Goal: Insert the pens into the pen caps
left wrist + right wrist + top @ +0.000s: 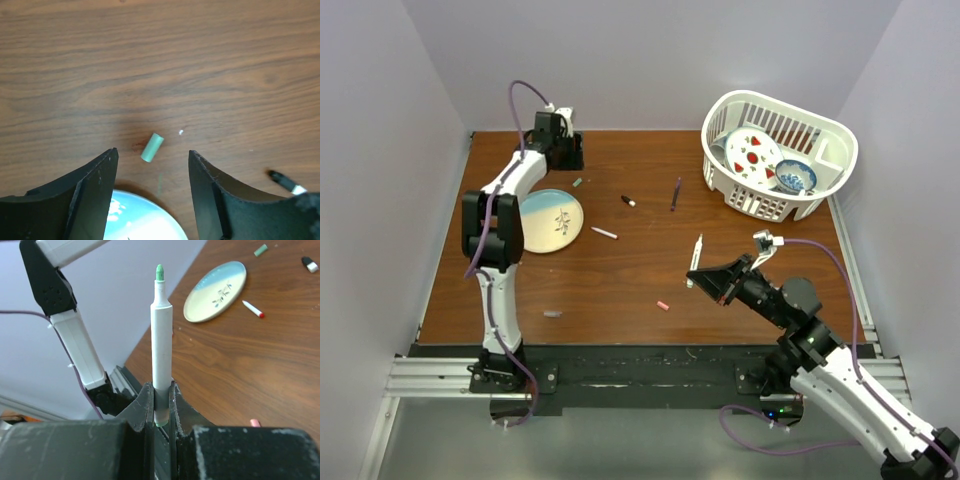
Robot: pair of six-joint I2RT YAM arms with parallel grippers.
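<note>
**Left hand** [152, 155]: fingers spread wide and gripping nothing. It is poised over the green cap [152, 147], which lies in the gap about midway between them and touches neither.

- Hazard: the cap lies on its side on the table [160, 60], slanted across the closing line. It is short, round and free to roll, so a pinch could squirt it out or seize it crooked, with its mouth turned away from the pen.
- Hazard: the plate [140, 222] has its rim just beside the cap, where a descending finger might strike it.

**Right hand** [161, 390]: closed on the green-tipped pen [161, 340], gripped low near the tail. Most of the barrel stands clear of the fingers.

- Hazard: the unsupported length is long. Pressing the tip into a cap could pivot the pen or push it back through the grip.

**Green cap:** a plain pale teal tube, very short. It sits far back on the left of the table, near the plate.

**Green-tipped pen:** white barrel with a narrowed collar, a green felt tip and a green end plug. It is held above the right front of the table, well apart from the cap.

**Loose stock:**

- red-tipped pen [604, 233], near the plate
- purple pen [675, 193], mid-table
- pink cap [663, 305], toward the near edge
</note>
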